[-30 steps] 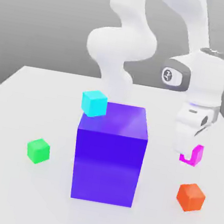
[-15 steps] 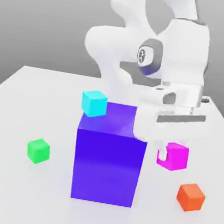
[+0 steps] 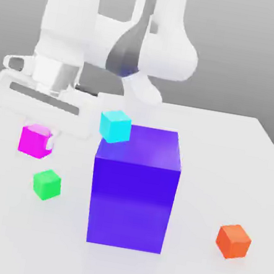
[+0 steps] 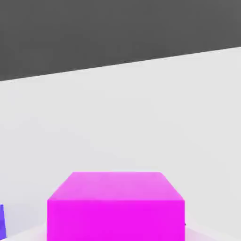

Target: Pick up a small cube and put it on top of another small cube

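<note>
My gripper (image 3: 38, 140) is shut on the small magenta cube (image 3: 34, 140) and holds it above the table at the exterior view's left. The hand view has the same magenta cube (image 4: 115, 207) close up between the fingers. A small green cube (image 3: 47, 183) rests on the table just below the held cube and slightly toward the exterior view's right, apart from it. Beside the big block's upper left corner there is a small cyan cube (image 3: 115, 126). A small orange-red cube (image 3: 233, 240) lies at the front right.
A big blue-purple block (image 3: 134, 186) stands in the middle of the white table (image 3: 225, 148), much taller than the cubes; a sliver of the block (image 4: 2, 221) also edges the hand view. The arm's white links reach over from behind the block.
The arm has swung from the exterior view's right, past the big block, to the left, carrying the magenta cube with it. The other cubes have not moved.
</note>
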Robot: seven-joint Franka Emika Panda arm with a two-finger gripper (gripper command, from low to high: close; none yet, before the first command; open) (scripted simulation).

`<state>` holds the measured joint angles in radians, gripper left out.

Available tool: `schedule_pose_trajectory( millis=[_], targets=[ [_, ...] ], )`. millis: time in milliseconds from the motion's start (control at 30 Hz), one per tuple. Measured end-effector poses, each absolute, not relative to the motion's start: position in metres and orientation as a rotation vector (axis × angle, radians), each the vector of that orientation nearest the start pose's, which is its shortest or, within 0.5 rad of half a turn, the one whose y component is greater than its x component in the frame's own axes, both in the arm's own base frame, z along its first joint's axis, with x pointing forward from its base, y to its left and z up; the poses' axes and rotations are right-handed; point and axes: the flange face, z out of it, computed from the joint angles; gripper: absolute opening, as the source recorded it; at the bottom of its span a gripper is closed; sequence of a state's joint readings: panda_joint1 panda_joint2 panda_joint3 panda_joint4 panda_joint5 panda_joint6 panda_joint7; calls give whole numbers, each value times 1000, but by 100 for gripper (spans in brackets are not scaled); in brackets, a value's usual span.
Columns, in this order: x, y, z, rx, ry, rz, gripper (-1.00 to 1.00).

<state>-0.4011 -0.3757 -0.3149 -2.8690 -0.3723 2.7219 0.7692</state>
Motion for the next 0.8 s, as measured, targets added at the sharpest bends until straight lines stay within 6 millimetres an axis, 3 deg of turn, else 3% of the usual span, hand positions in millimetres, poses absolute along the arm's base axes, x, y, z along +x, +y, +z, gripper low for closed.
schedule_pose_trajectory(
  millis=[100, 233, 700, 733, 800],
  targets=[
    [263, -231, 288, -2618, 1808, -239, -100],
    [242, -211, 252, -2601, 1777, -44, -100],
    [240, -205, 181, -2596, 1754, 1, -100],
    [240, -204, 178, -2602, 1752, 1, 100],
    [242, -201, 178, -2613, 1736, 1, 100]
  ],
)
